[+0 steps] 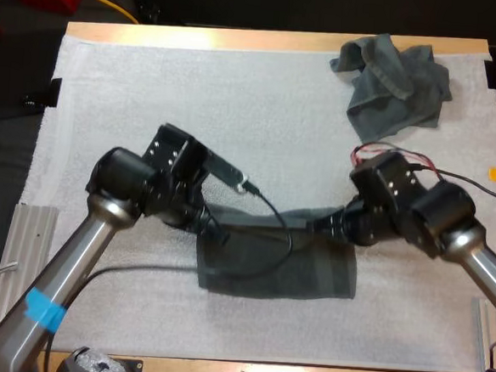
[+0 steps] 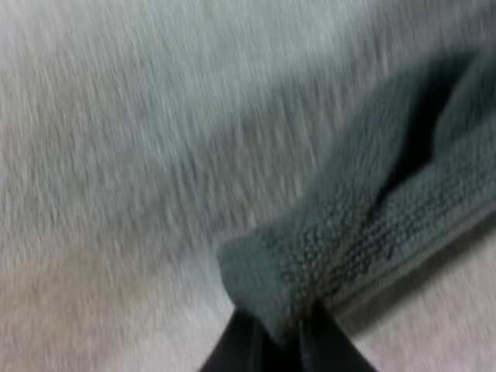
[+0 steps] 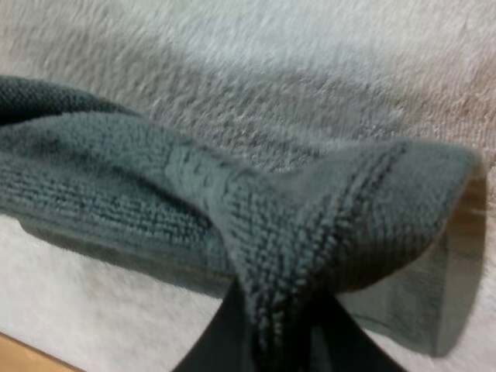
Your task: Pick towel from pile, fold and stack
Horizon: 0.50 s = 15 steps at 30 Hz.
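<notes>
Towel (image 1: 276, 273): dark grey-green, at 6 o'clock from mat centre, near half hanging down, far edge raised in a sagging band between the two grippers. Left gripper (image 1: 216, 231): at the towel's 10 o'clock corner, fingers (image 2: 232, 353) clamped on a rolled cloth corner from both sides, cloth bulging just beyond the tips. Right gripper (image 1: 323, 226): at the towel's 2 o'clock corner, clamped in the same way on a doubled hem, cloth draped over and between the fingers (image 3: 213, 349). Pile (image 1: 395, 86): a second cloth of the same colour, crumpled, at 1 o'clock on the mat, close to its far edge and well apart from the held towel. Mat (image 1: 152, 103): white, textured, under both cloths. Table (image 1: 241, 39): wooden, seen as narrow strips along the mat's far and near edges.
</notes>
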Tool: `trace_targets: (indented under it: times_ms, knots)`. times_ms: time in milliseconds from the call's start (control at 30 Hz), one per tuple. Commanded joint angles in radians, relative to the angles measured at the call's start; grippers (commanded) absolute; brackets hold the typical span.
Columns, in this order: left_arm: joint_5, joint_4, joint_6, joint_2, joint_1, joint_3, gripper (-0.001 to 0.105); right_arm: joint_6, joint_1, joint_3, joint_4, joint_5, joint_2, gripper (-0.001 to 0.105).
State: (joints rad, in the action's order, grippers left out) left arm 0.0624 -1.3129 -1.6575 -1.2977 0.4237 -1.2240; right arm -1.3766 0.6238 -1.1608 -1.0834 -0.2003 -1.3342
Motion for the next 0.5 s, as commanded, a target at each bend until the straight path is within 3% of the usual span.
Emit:
trace_targets:
  times_ms: [0,200,467]
  knots:
    - [0.004,0.031,0.011,-0.020,-0.016,0.001,0.000,-0.014,-0.032,0.001,0.017,-0.030,-0.017,0.001]
    - [0.070,0.129,0.018,-0.138,-0.075,0.001,0.000,-0.002,-0.127,0.001,0.092,-0.094,-0.126,0.001]
    - [0.103,0.231,0.018,-0.282,-0.135,0.001,0.000,0.066,-0.198,0.001,0.191,-0.183,-0.244,0.001]
